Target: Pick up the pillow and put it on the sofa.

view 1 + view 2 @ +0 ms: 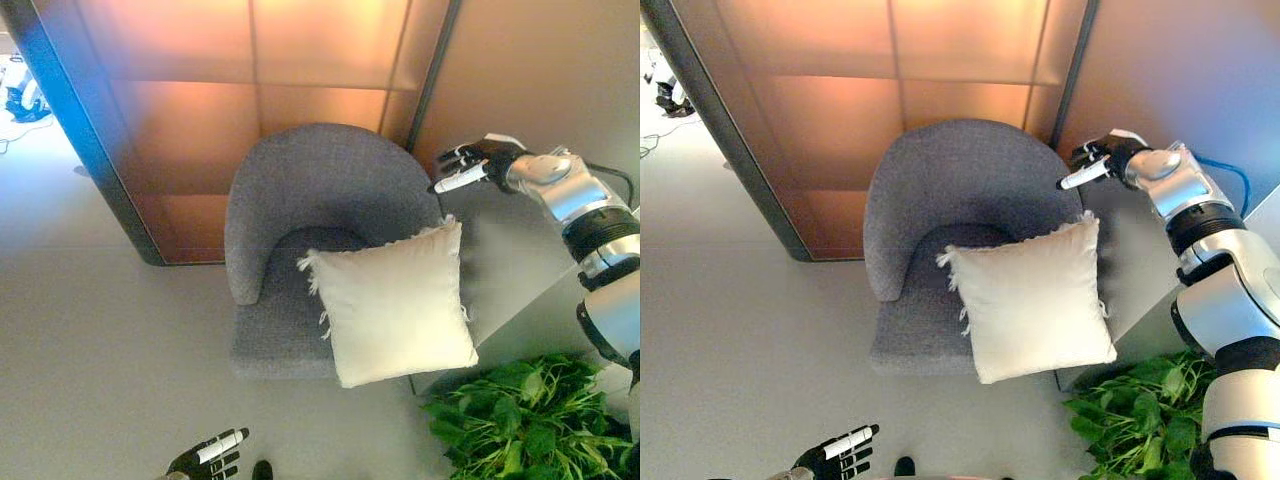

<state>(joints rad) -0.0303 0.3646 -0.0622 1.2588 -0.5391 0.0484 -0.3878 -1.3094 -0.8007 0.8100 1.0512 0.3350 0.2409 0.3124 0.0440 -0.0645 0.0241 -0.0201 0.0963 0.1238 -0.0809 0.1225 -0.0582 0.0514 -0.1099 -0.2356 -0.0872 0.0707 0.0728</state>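
Observation:
A cream square pillow [392, 306] with fringed corners lies on the seat of a grey round-backed armchair [310, 190], overhanging its right front edge. My right hand [472, 165] is open and empty, held in the air above and to the right of the pillow, beside the chair's back rim. My left hand [210, 456] is open and empty at the bottom edge, low in front of the chair. Neither hand touches the pillow.
A green leafy plant [525, 420] stands at the lower right, close to the chair's front corner. An orange-lit panelled wall [250, 90] with dark frames rises behind the chair. Grey floor [100, 340] spreads to the left and front.

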